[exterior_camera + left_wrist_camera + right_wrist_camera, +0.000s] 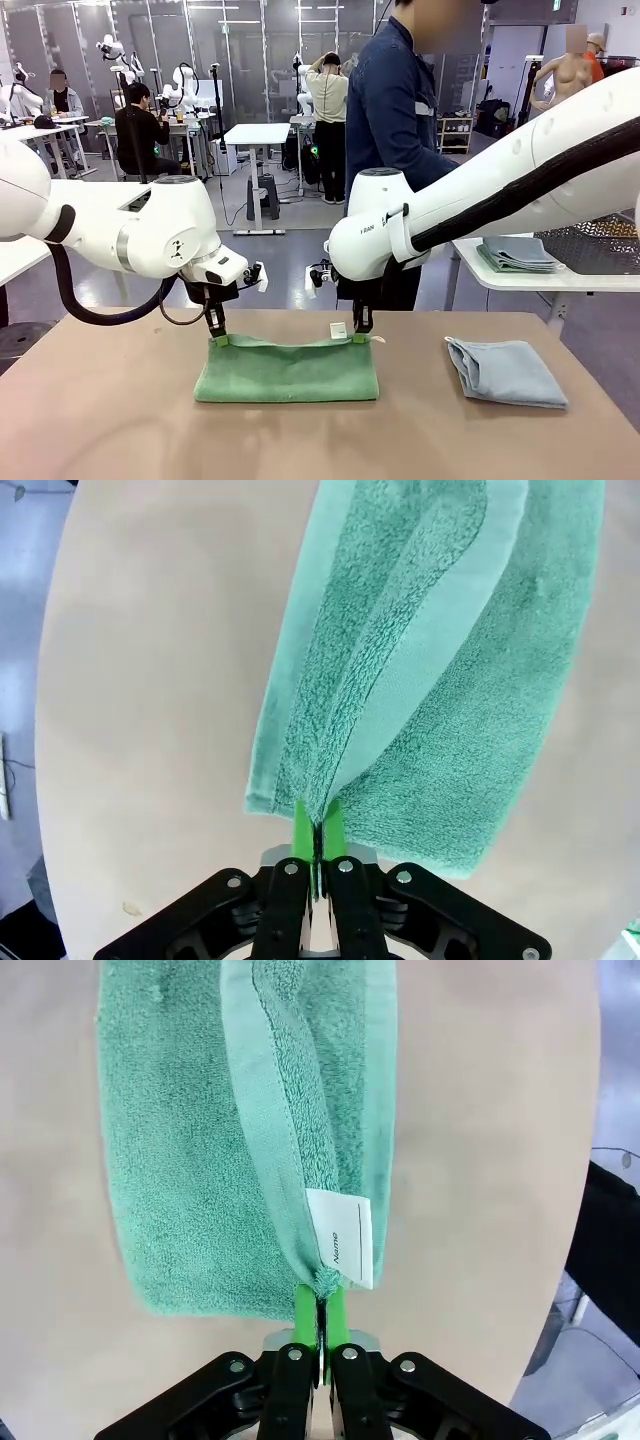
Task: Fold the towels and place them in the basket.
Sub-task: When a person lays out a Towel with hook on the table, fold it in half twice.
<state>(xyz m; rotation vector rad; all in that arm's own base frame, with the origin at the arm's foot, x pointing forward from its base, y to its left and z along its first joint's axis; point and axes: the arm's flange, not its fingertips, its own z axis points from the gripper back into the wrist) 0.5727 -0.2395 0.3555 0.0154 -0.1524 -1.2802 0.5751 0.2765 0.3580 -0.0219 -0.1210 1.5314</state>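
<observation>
Front view, green towel [286, 370] slung between left gripper [219, 340] and right gripper [362, 336], both pinching corners.

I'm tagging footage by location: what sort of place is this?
Probably a robotics lab: white robot arms hold a green towel on a table, and people sit among worktables behind.

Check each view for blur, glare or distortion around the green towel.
Front view: even light, green towel and blue-grey towel sharp, faint shadows beneath. Left wrist view: wide-angle bends the table edge; terry nap crisp at the left gripper. Right wrist view: same bending; the label print reads clearly above the right gripper.
</observation>
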